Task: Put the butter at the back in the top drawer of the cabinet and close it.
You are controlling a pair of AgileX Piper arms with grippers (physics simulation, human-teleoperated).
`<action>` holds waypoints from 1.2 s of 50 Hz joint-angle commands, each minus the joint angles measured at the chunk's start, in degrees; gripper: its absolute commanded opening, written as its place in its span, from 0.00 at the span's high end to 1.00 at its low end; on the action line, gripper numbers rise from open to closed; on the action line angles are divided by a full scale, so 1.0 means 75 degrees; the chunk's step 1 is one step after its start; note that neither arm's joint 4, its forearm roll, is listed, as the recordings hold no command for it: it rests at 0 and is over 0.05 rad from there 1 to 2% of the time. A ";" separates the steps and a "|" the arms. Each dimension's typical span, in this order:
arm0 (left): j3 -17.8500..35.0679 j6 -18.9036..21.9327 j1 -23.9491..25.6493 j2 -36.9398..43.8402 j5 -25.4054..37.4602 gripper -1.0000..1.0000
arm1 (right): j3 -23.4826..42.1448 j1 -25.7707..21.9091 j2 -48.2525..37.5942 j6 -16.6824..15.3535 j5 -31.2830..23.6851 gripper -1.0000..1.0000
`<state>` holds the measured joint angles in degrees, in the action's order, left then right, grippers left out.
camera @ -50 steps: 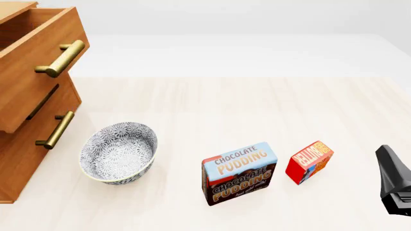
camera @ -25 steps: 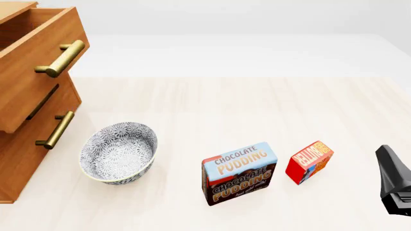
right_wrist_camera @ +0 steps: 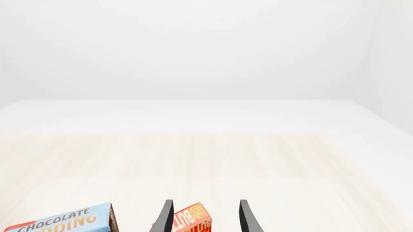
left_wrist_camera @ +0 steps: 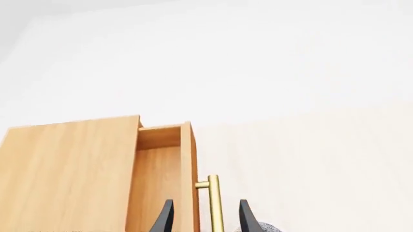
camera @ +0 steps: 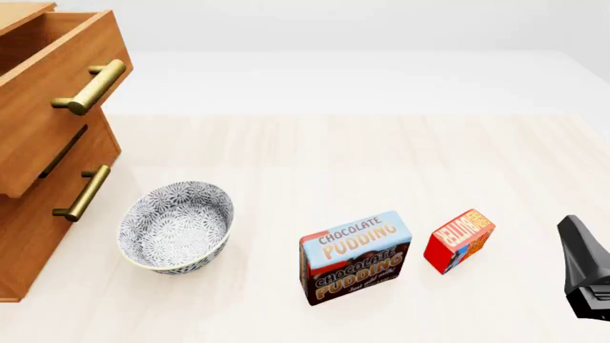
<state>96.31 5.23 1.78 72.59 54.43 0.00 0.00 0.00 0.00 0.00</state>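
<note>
The small red rectangular butter box with orange-yellow lettering (camera: 458, 240) stands on the pale wood-grain table (camera: 333, 157) at the lower right of the front frame, just beside the larger blue-and-brown "Chocolate Pudding" box (camera: 356, 256), apart from it by a narrow gap. At the right edge of that frame sits the black right gripper (camera: 583, 275), near the butter without touching it. Its wrist camera shows its two dark fingers (right_wrist_camera: 163, 220) spread apart and empty, with the butter (right_wrist_camera: 191, 221) visible between them further ahead.

The brown wooden three-drawer cabinet (camera: 38, 214) fills the left edge of the front frame. Its top drawer (camera: 53, 100) is pulled out, showing a plain light-wood interior, with a brass bar handle (camera: 91, 87) on its front. A grey-and-white patterned bowl (camera: 176, 226) rests on the table just beside the cabinet, at lower left.

In the left wrist view, the left gripper (left_wrist_camera: 202, 221) has its fingers parted and empty, and the brass handle (left_wrist_camera: 214, 203) shows in the gap between them.
</note>
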 commanded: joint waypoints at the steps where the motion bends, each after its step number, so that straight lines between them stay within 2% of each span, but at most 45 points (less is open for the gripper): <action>1: -0.0379 -0.0240 -0.0064 0.0090 -0.0279 0.00 | 0.0000 0.0000 0.0000 0.0000 0.0000 0.00; 25: -0.0930 -0.0727 -0.0022 0.0288 -0.0799 0.00 | 0.0000 0.0000 0.0000 0.0000 0.0000 0.00; 60: -0.1461 -0.0937 -0.0103 0.0262 -0.1210 0.00 | 0.0000 0.0000 0.0000 0.0000 0.0000 0.00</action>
<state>86.40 -1.42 1.22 74.84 46.04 0.00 0.00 0.00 0.00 0.00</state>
